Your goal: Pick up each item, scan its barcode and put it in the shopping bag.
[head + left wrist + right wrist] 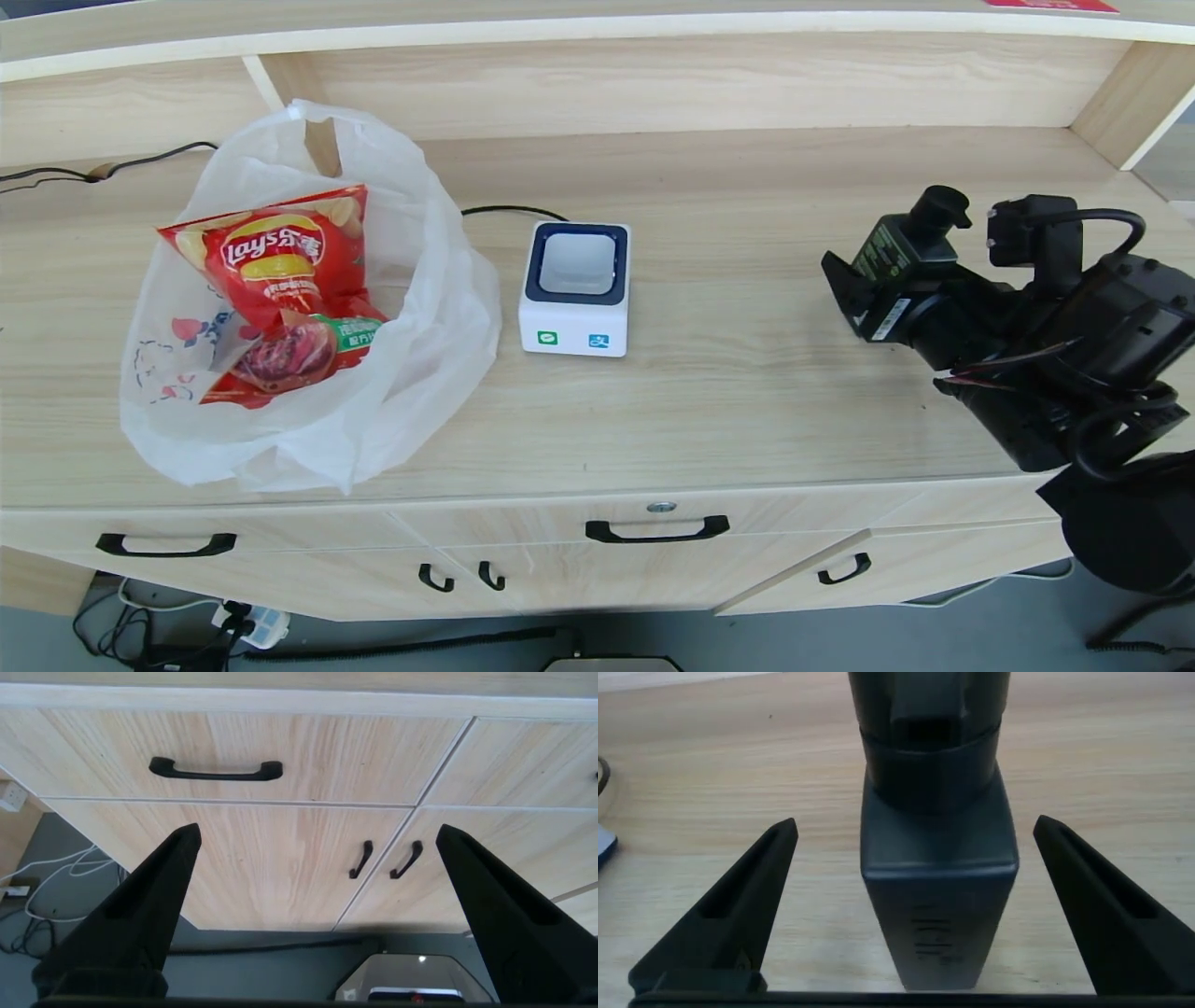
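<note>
A dark grey bottle (pixel 901 247) with a black cap sits at the right of the wooden counter (pixel 747 401), between the fingers of my right gripper (pixel 887 303). In the right wrist view the bottle (pixel 938 887) has a gap on each side and the right gripper (pixel 915 826) is open. The white shopping bag (pixel 420 317) lies at the left, holding a red chips bag (pixel 280 257) and a red-and-green packet (pixel 299 359). A white scanner (pixel 576 289) stands mid-counter. My left gripper (pixel 318 915) hangs open and holds nothing, low in front of the drawer fronts.
A black cable (pixel 504 211) runs from the scanner toward the bag. A raised wooden back panel (pixel 700 84) and a side wall (pixel 1120 112) bound the counter. Drawers with black handles (pixel 656 532) line the front; another cable (pixel 140 161) lies at the far left.
</note>
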Tool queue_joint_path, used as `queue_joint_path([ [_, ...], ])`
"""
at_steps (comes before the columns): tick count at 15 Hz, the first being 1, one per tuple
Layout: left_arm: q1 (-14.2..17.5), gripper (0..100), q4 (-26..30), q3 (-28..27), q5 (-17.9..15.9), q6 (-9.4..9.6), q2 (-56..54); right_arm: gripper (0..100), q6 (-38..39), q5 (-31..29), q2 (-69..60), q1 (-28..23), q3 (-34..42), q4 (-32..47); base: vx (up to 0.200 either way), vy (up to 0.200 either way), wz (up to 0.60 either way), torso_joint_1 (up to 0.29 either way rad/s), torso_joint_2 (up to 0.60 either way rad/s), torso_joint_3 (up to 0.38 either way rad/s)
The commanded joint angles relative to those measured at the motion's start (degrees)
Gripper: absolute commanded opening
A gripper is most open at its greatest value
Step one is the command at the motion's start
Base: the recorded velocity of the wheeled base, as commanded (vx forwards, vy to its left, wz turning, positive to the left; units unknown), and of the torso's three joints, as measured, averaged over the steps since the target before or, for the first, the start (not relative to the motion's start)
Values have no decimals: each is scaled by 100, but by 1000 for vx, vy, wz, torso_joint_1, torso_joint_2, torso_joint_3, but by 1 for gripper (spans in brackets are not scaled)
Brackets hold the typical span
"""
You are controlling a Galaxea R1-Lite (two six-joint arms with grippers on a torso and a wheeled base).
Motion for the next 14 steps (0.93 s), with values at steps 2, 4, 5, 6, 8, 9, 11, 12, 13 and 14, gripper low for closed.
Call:
queue_joint_path([
  [2,1,100,-8,0,1,-1,9,100,6,5,141,-142,-220,-28,0,0,0,0,0,0],
  [4,1,100,-8,0,1,-1,9,100,6,-4,185,-160,-220,-28,0,0,0,0,0,0],
  [5,1,100,-8,0,1,-1,9,100,6,5,203,-160,-220,-28,0,0,0,0,0,0],
  [6,9,100,-17,0,1,-1,9,100,6,5,220,-160,-229,-28,0,0,0,0,0,0],
  [8,9,100,-17,0,1,-1,0,100,-2,5,247,-160,-229,-28,0,0,0,0,0,0],
  [9,1,100,-26,0,1,-9,9,100,6,5,247,-160,-238,-37,0,0,0,0,0,0],
  [11,9,100,-26,0,1,-9,9,100,24,5,264,-169,-247,-28,0,0,0,0,0,0],
  [12,1,100,-26,0,1,-9,9,100,24,5,299,-204,-256,-37,0,0,0,0,0,0],
  [13,9,100,-35,0,1,-18,9,0,6,5,299,-204,-247,-37,0,0,0,0,0,0],
  [14,9,100,-35,0,1,-18,9,0,6,5,299,-204,-229,-37,0,0,0,0,0,0],
])
